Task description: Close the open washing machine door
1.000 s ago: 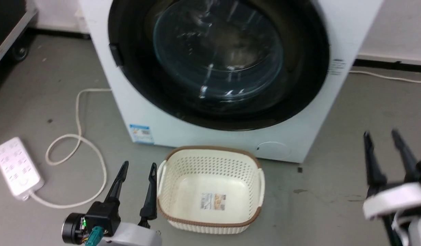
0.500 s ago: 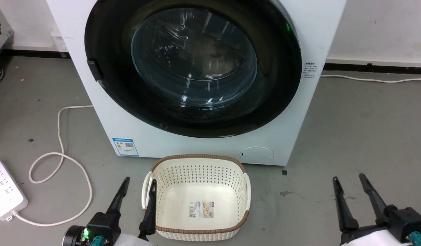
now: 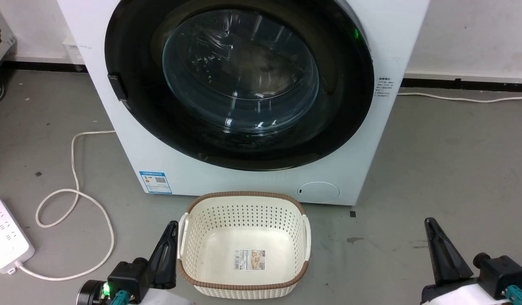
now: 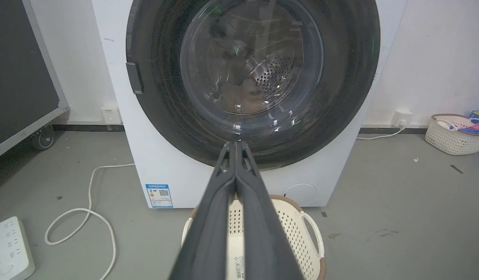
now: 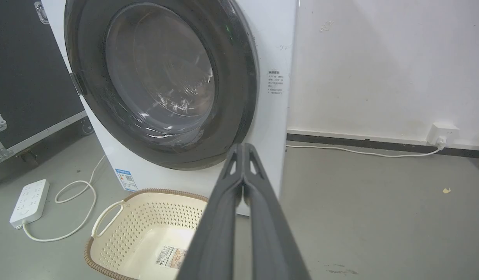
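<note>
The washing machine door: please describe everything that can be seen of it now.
The washing machine door is a large round panel of glossy black, nearly as wide as the washing machine. Its centre is a bulging bowl of clear glass with bright reflections; in the left wrist view the perforated steel drum shows through it. A small dark tab sits on its left edge. The door lies flat against the white front and looks closed. Nothing touches it.

Bright, even indoor light; soft shadows on the floor (image 3: 434,161). Glare streaks the door (image 3: 240,84) glass. Head view is sharp; wrist views bend at the edges, near fingers (image 4: 208,233) look soft
</note>
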